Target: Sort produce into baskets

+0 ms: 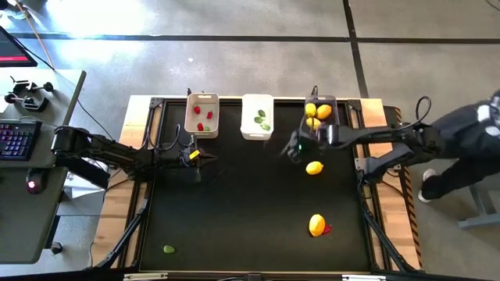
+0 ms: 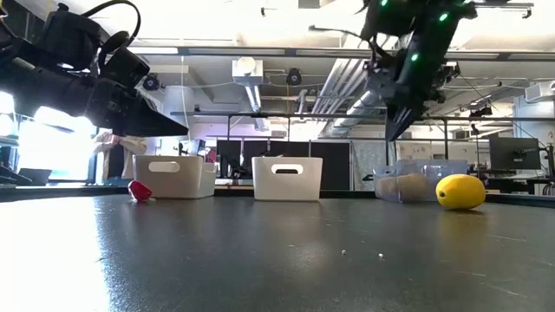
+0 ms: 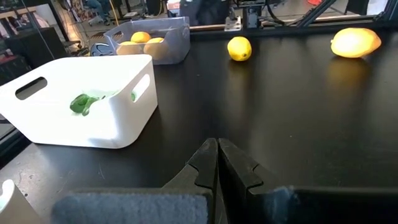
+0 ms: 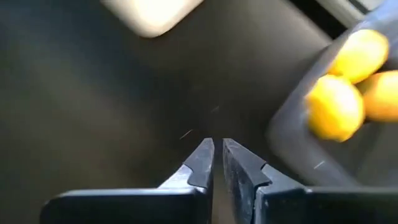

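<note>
Three bins stand in a row at the table's far side. The beige bin (image 1: 201, 114) holds red pieces, the white bin (image 1: 258, 115) holds green pieces (image 3: 84, 102), and the dark grey bin (image 1: 319, 112) holds yellow lemons (image 4: 336, 106). One lemon (image 1: 314, 167) lies on the table near the grey bin. Another lemon (image 1: 316, 225) lies nearer the front, with a red piece (image 1: 326, 229) beside it. A green piece (image 1: 169, 250) lies at the front left. My right gripper (image 1: 291, 150) is shut and empty above the table, next to the grey bin. My left gripper (image 3: 217, 155) is shut and empty, near the beige bin.
The black table top (image 1: 250, 203) is bare across its middle. A desk with a keyboard (image 1: 16, 140) stands off the table's left side. A person (image 1: 469, 140) is at the table's right side, behind the right arm.
</note>
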`<act>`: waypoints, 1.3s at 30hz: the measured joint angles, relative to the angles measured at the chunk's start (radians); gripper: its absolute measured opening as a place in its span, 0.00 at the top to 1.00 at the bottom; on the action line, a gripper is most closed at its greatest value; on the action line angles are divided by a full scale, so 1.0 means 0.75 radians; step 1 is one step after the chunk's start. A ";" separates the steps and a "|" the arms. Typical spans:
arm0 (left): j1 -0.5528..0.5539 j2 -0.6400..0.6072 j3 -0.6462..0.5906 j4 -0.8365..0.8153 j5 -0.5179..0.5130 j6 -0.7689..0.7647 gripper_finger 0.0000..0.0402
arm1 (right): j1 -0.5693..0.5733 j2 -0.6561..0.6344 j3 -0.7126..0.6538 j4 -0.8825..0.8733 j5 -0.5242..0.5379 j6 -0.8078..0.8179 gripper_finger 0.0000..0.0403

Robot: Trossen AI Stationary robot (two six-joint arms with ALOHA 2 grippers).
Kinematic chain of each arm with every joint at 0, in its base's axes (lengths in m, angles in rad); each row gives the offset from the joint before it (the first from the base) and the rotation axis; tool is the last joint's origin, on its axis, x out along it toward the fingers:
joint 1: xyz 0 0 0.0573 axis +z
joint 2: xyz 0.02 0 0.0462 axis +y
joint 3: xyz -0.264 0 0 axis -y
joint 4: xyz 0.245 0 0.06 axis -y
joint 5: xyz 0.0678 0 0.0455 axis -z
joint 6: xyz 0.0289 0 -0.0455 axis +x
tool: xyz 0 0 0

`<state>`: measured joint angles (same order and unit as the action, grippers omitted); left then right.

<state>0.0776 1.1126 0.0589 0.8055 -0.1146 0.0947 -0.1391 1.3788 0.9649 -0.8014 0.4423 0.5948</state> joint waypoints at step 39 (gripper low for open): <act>0.000 0.000 0.000 0.018 0.034 -0.021 1.00 | 1.228 0.063 -0.002 -0.211 -0.432 1.411 0.29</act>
<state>0.0777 1.1126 0.0589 0.8190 -0.0891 0.0788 0.7817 1.4261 0.9638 -0.9600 0.1183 1.6531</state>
